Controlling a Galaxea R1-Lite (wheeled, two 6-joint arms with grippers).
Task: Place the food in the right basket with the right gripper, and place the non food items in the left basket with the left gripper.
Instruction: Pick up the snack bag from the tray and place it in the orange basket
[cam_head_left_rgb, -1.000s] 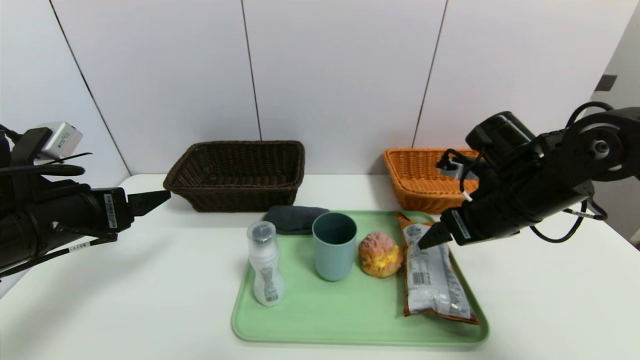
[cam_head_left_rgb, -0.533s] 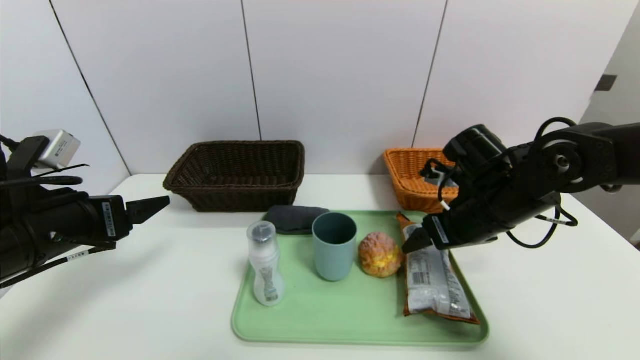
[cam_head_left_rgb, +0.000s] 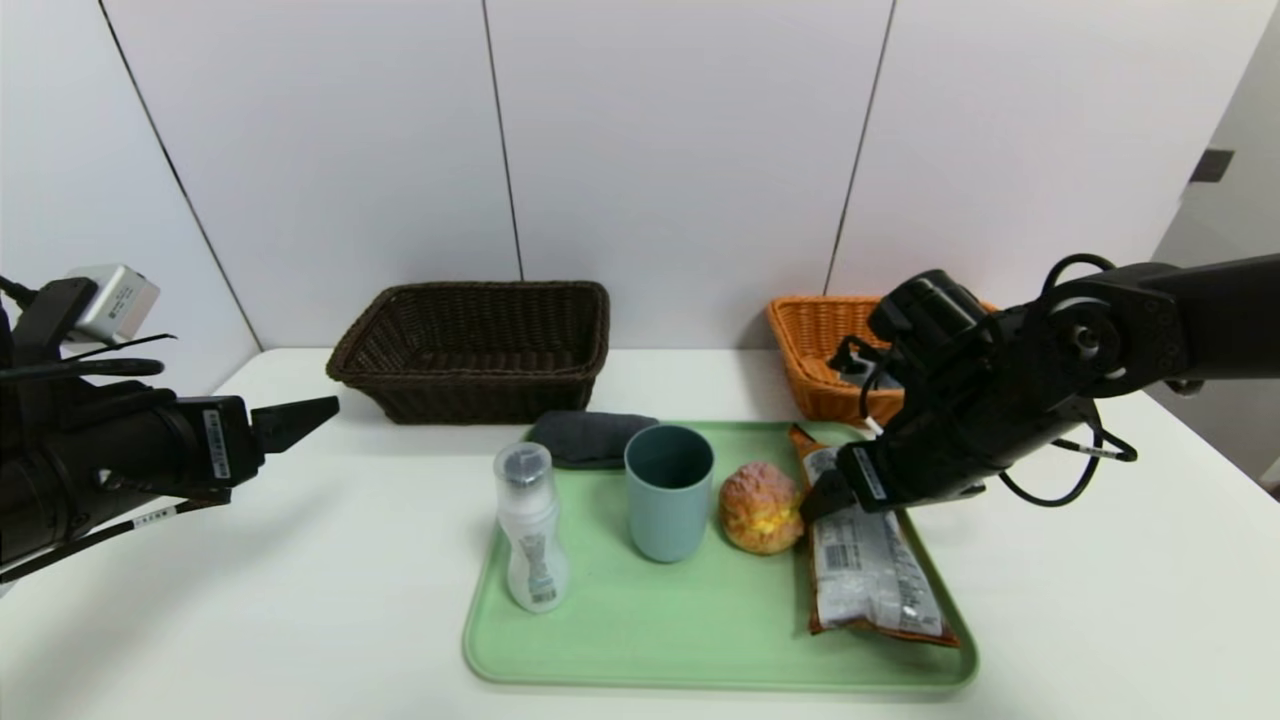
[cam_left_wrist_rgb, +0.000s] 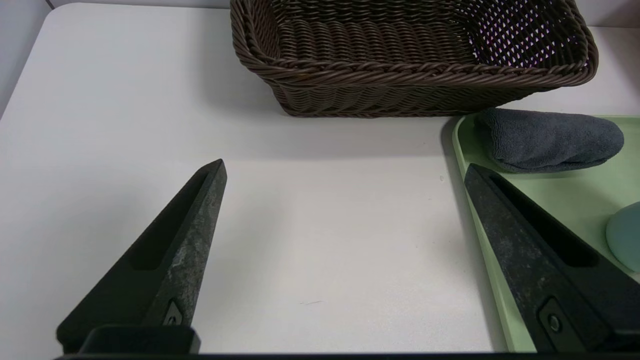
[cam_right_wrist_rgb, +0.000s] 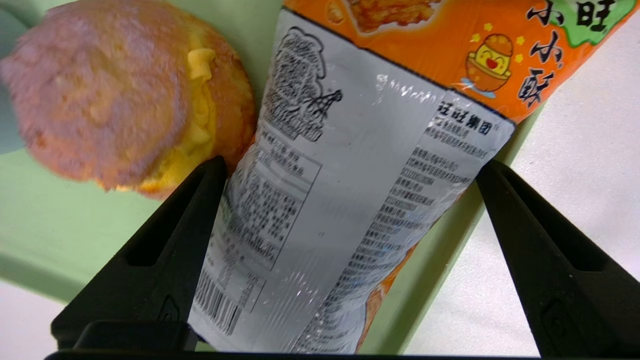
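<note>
The right gripper (cam_right_wrist_rgb: 352, 167) stands wide open over the snack packet (cam_right_wrist_rgb: 350, 175), a finger to each side and nothing in its grip; one fingertip is right by the bun (cam_right_wrist_rgb: 130, 95) (golden, with yellow filling showing). Both foods lie on the green tray (cam_head_left_rgb: 720, 650), the packet along its right side. Left of the bun stand the teal cup (cam_head_left_rgb: 669, 495) and the bottle (cam_head_left_rgb: 534, 530), with the rolled cloth (cam_head_left_rgb: 590, 438) behind. Beyond are the dark basket (cam_head_left_rgb: 470, 385) at left and the orange basket (cam_head_left_rgb: 840, 390) at right. The left gripper (cam_left_wrist_rgb: 345, 167), wide open and holding nothing, hovers over the table (cam_left_wrist_rgb: 345, 260) left of the tray
</note>
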